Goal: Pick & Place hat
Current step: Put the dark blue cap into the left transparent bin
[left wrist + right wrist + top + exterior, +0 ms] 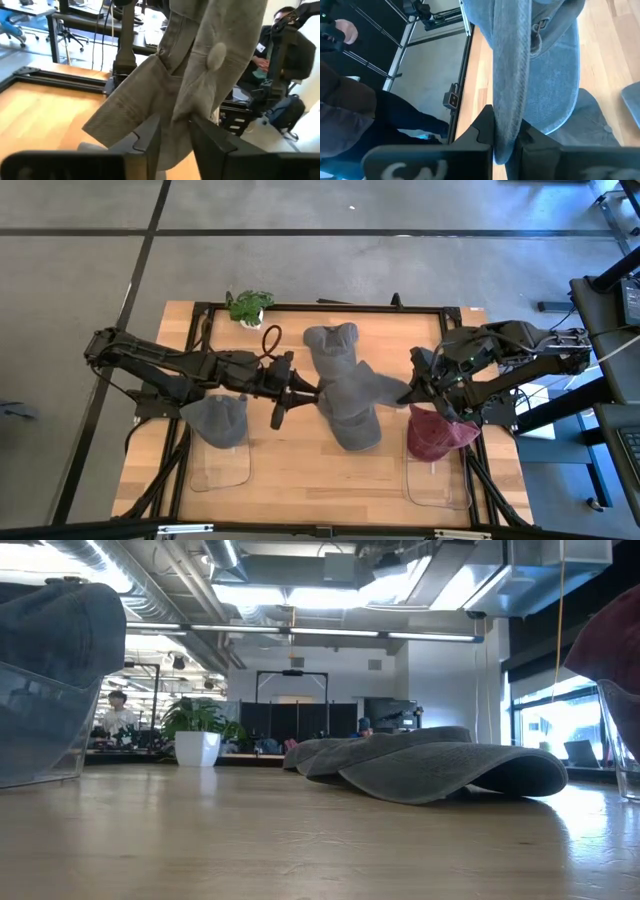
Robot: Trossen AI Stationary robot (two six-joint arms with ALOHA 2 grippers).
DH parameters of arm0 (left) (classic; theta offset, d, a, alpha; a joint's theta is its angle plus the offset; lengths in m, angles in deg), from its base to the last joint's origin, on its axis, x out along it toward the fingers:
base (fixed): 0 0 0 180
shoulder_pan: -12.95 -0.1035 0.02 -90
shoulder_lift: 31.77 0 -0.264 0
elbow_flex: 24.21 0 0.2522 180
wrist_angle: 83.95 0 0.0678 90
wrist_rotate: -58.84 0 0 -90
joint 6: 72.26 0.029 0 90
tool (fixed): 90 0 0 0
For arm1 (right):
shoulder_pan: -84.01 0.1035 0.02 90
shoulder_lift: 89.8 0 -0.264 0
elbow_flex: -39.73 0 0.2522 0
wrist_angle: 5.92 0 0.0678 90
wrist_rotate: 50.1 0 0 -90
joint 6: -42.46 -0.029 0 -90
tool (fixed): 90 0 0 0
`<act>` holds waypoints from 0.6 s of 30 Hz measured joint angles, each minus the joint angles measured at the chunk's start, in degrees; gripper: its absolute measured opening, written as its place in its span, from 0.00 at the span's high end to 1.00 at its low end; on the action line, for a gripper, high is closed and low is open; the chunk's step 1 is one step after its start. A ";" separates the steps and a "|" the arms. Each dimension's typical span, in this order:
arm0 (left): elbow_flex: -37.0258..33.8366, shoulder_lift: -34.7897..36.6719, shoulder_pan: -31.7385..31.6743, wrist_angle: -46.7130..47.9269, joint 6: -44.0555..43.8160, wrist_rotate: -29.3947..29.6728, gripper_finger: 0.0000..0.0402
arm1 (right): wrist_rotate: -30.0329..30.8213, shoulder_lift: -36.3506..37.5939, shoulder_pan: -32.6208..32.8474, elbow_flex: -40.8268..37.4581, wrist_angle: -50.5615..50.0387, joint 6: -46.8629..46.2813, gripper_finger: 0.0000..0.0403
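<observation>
A grey hat (358, 388) hangs stretched between my two grippers above a pile of grey hats (350, 430) in the middle of the table. My left gripper (305, 391) is opening on its left side, and my right gripper (412, 392) is shut on its right side. In the left wrist view the hat (200, 65) shows its top button; in the right wrist view the hat (555, 75) shows its back strap. The low view shows only the pile (440, 768) resting on the table, not the grippers. My left gripper is letting go of a hanging fold of the hat's cloth (175, 132) between its two fingers, coming nearly level from the table's left. The hat is clear of the table there. My right gripper pinches an edge of the hat (507, 132), seen edge-on, between its two fingers. It comes slanting down from the table's right. The cloth runs up and away from the fingers.
A clear bin at the near left holds a grey hat (222, 420), and a clear bin at the near right holds a maroon hat (438, 436). A small potted plant (248, 305) stands at the far edge. A person (280, 30) sits beyond the table.
</observation>
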 joint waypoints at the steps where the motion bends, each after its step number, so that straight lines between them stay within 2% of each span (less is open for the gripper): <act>1: 0.00 0.17 0.02 0.10 -0.75 -0.09 0.72 | -0.21 0.00 0.00 0.00 -0.13 0.00 0.96; 10: 0.00 2.86 0.02 1.59 -2.31 -1.92 0.48 | -1.39 0.00 0.00 0.00 -1.14 -0.04 0.96; 18: 0.00 3.45 0.02 1.40 -6.15 -1.56 0.45 | -2.30 -0.11 0.00 0.00 1.11 1.90 0.96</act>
